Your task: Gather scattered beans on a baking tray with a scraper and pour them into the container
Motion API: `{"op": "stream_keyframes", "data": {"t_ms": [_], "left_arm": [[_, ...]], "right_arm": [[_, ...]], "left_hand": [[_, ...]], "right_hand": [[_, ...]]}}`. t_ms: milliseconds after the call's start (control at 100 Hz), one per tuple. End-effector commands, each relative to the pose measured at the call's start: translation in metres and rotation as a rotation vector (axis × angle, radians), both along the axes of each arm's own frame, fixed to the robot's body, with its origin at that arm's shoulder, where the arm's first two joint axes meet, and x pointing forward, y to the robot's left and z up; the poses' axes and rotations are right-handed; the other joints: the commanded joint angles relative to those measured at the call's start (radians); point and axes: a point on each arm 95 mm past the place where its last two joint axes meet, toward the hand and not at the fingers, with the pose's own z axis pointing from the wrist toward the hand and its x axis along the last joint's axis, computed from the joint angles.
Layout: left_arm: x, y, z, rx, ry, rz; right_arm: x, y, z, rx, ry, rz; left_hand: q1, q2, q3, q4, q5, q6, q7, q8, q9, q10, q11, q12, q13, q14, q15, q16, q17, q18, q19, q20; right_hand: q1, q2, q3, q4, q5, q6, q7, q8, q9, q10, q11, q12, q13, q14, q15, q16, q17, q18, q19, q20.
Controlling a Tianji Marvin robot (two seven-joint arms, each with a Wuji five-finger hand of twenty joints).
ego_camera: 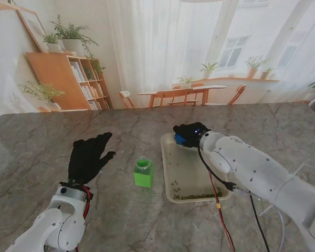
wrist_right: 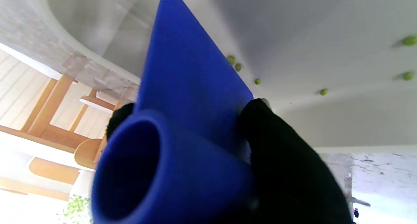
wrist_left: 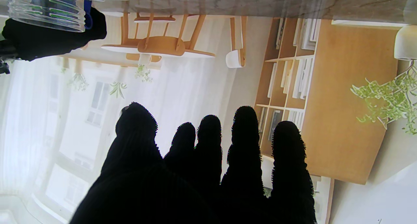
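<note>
**Right hand holds scraper at far end of tray; left hand idle**

The tray (ego_camera: pixel 170 173) lies on the stone table (ego_camera: pixel 31 142), to the right of centre in the stand view. The right hand (ego_camera: pixel 188 134), in a black glove, is closed around the blue scraper (ego_camera: pixel 180 139) at the tray's far left corner. The right wrist view shows the scraper (wrist_right: pixel 182 87) with its hollow handle towards the camera, its flat blade reaching onto the tray floor (wrist_right: pixel 325 28), and a gloved finger (wrist_right: pixel 260 119) pressed against the blade's side.

Most beans (ego_camera: pixel 194 197) lie in a line along the tray's near edge. A few loose ones are scattered mid-tray, and several (wrist_right: pixel 234 63) sit just beside the blade edge.

The container (ego_camera: pixel 143 173), green with a clear neck, stands upright on the table just left of the tray, not touching it.

The left hand (ego_camera: pixel 89 156) is left of the container, holding nothing, fingers (wrist_left: pixel 244 146) extended and slightly spread.
</note>
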Motion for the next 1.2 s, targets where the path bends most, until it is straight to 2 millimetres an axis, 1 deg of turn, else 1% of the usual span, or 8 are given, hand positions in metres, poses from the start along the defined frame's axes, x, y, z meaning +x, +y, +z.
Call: {"op": "stream_keyframes", "data": {"t_ms": [0, 70, 170, 290, 430, 890, 990, 1190], "left_arm": [[-0.003, -0.002, -0.001, -0.002, 0.002, -0.003], [-0.004, -0.001, -0.001, -0.001, 0.000, 0.000], [-0.004, -0.001, -0.001, -0.002, -0.002, 0.004], [-0.005, 0.000, 0.000, -0.002, -0.007, 0.008], [-0.007, 0.002, 0.000, -0.001, -0.013, 0.014], [-0.008, 0.003, 0.001, -0.002, -0.018, 0.021], [-0.008, 0.003, 0.001, -0.001, -0.017, 0.022], [-0.008, 0.004, 0.001, -0.002, -0.019, 0.024]], "right_arm": [[0.003, 0.009, 0.004, 0.008, 0.002, 0.014], [0.004, 0.013, 0.003, 0.016, 0.009, 0.027], [0.004, 0.018, 0.002, 0.018, 0.015, 0.058], [0.004, 0.023, 0.000, 0.021, 0.019, 0.084], [0.003, 0.027, -0.003, 0.029, 0.031, 0.100], [-0.006, 0.027, -0.015, 0.055, 0.082, 0.134], [-0.010, 0.026, -0.018, 0.062, 0.096, 0.142], [-0.016, 0.022, -0.024, 0.070, 0.127, 0.143]], "left_hand": [[-0.012, 0.067, 0.007, 0.096, 0.019, 0.009, 0.006, 0.001, 0.004, 0.001, -0.013, -0.004, 0.013, 0.006, 0.003, 0.009, -0.010, 0.025, -0.025, 0.027], [-0.012, 0.067, 0.007, 0.096, 0.020, 0.008, 0.006, 0.001, 0.005, 0.001, -0.013, -0.004, 0.015, 0.007, 0.003, 0.009, -0.010, 0.025, -0.025, 0.027], [-0.011, 0.068, 0.008, 0.096, 0.019, 0.007, 0.006, 0.001, 0.006, 0.001, -0.012, -0.004, 0.014, 0.007, 0.004, 0.009, -0.010, 0.026, -0.024, 0.028], [-0.012, 0.067, 0.006, 0.096, 0.020, 0.006, 0.006, 0.001, 0.007, 0.000, -0.012, -0.004, 0.016, 0.006, 0.004, 0.010, -0.010, 0.027, -0.024, 0.028], [-0.012, 0.068, 0.007, 0.096, 0.019, 0.007, 0.006, 0.001, 0.006, 0.000, -0.013, -0.004, 0.015, 0.006, 0.004, 0.010, -0.009, 0.025, -0.024, 0.028], [-0.010, 0.068, 0.008, 0.096, 0.019, 0.008, 0.006, 0.002, 0.005, 0.000, -0.013, -0.004, 0.016, 0.006, 0.005, 0.010, -0.009, 0.026, -0.024, 0.028], [-0.011, 0.069, 0.008, 0.096, 0.019, 0.006, 0.006, 0.002, 0.004, -0.001, -0.013, -0.004, 0.015, 0.006, 0.004, 0.010, -0.009, 0.026, -0.024, 0.028], [-0.009, 0.068, 0.008, 0.096, 0.019, 0.008, 0.006, 0.002, 0.004, 0.000, -0.013, -0.004, 0.016, 0.008, 0.005, 0.011, -0.009, 0.026, -0.023, 0.028]], "right_hand": [[0.101, 0.081, 0.011, 0.053, 0.015, -0.017, 0.003, 0.022, 0.015, -0.004, -0.006, -0.011, 0.023, -0.050, -0.018, -0.021, 0.014, 0.019, -0.002, 0.021], [0.089, 0.064, 0.018, 0.054, 0.050, -0.052, 0.003, 0.010, 0.037, -0.018, -0.010, -0.015, 0.032, -0.057, -0.016, -0.019, 0.023, 0.012, 0.000, 0.022], [0.030, 0.011, 0.084, 0.046, 0.098, -0.108, -0.014, -0.024, 0.073, -0.045, -0.025, -0.014, 0.047, -0.072, -0.016, -0.011, 0.038, -0.001, 0.000, 0.020], [-0.017, -0.032, 0.140, 0.039, 0.117, -0.128, -0.022, -0.044, 0.090, -0.059, -0.028, -0.014, 0.057, -0.083, -0.011, -0.006, 0.050, -0.012, 0.001, 0.018], [-0.040, -0.065, 0.177, 0.033, 0.141, -0.155, -0.036, -0.066, 0.113, -0.080, -0.028, -0.015, 0.075, -0.100, -0.003, -0.002, 0.070, -0.026, 0.006, 0.018], [-0.083, -0.103, 0.214, 0.023, 0.187, -0.219, -0.026, -0.089, 0.172, -0.132, -0.018, -0.020, 0.119, -0.138, 0.005, 0.003, 0.122, -0.055, 0.016, 0.012], [-0.101, -0.111, 0.220, 0.023, 0.204, -0.229, -0.011, -0.083, 0.188, -0.142, -0.020, -0.026, 0.127, -0.134, 0.001, 0.001, 0.131, -0.055, 0.015, 0.009], [-0.155, -0.129, 0.246, 0.018, 0.230, -0.252, 0.012, -0.070, 0.213, -0.149, -0.040, -0.051, 0.128, -0.019, -0.143, -0.059, 0.103, 0.002, -0.045, -0.036]]}}
